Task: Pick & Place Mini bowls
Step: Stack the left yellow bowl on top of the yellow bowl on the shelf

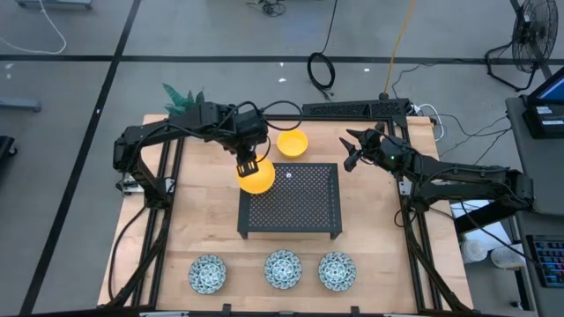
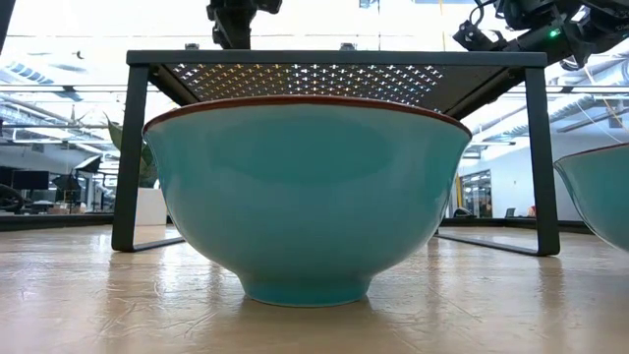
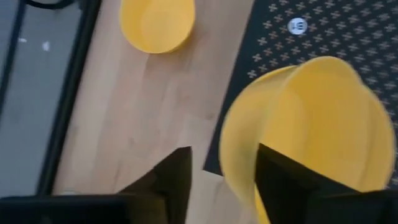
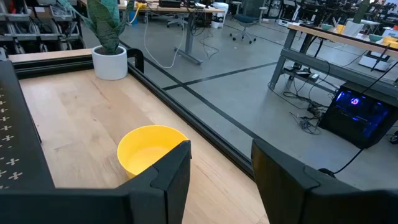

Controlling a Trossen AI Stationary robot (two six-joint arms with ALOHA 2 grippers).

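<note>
Placement is in hand: the left end effector (image 1: 248, 167) sits over the far-left corner of the black rack (image 1: 291, 201), its fingers (image 3: 168, 183) straddling the rim of a yellow bowl (image 1: 257, 179) that overhangs the rack's edge. The fingers are opening. A second yellow bowl (image 1: 292, 143) rests on the bench (image 1: 203, 220) behind the rack; three patterned bowls (image 1: 282, 269) line the front. The right end effector (image 1: 352, 150) hovers released near the rear bowl. Next likely calls for releasing cleanly and lifting straight away.
</note>
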